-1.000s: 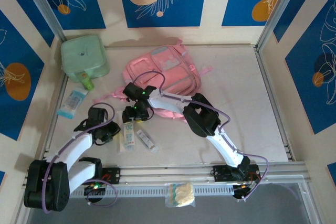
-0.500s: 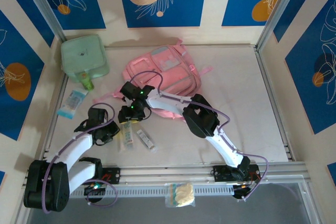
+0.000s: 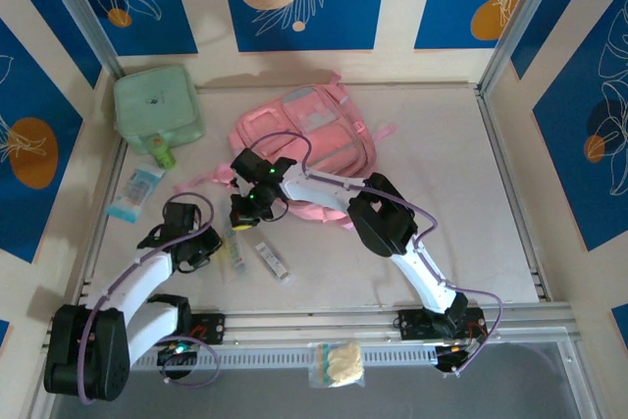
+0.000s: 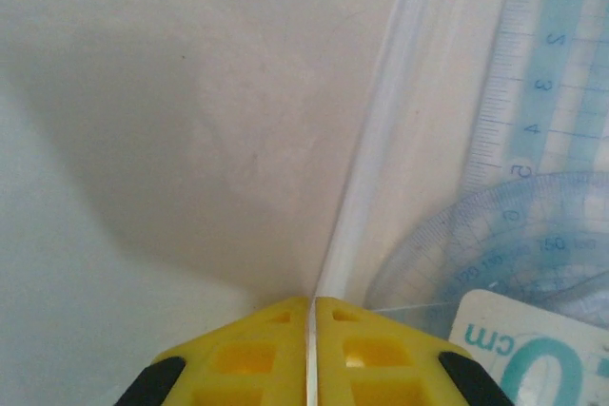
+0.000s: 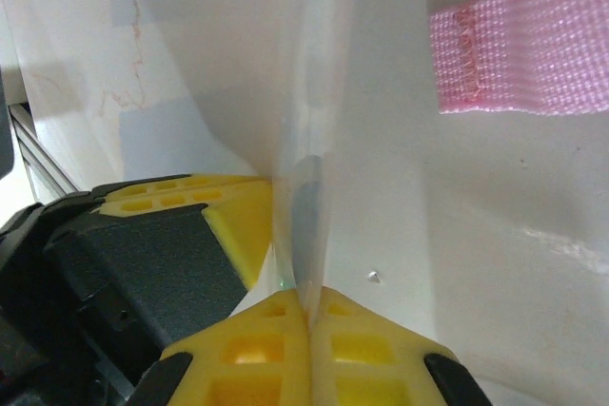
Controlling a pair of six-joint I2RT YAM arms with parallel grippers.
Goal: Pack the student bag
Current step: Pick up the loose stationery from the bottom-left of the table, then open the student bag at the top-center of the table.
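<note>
Two sets of yellow fingertips pinch one clear packet (image 4: 533, 187) holding ruler and protractor: left gripper (image 4: 311, 306) pressed together on its edge, right gripper (image 5: 309, 292) clamped on its film. Pink strap (image 5: 523, 45) near. Student bag (image 3: 314, 134): pink, zipped pockets, window pocket, flat at far middle of table (image 3: 471, 223), just behind both grippers.

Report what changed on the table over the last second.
The right claw closed on the clear ruler packet, which tipped from flat towards its edge. The left claw also closed on it. The student bag and green case stayed put.
</note>
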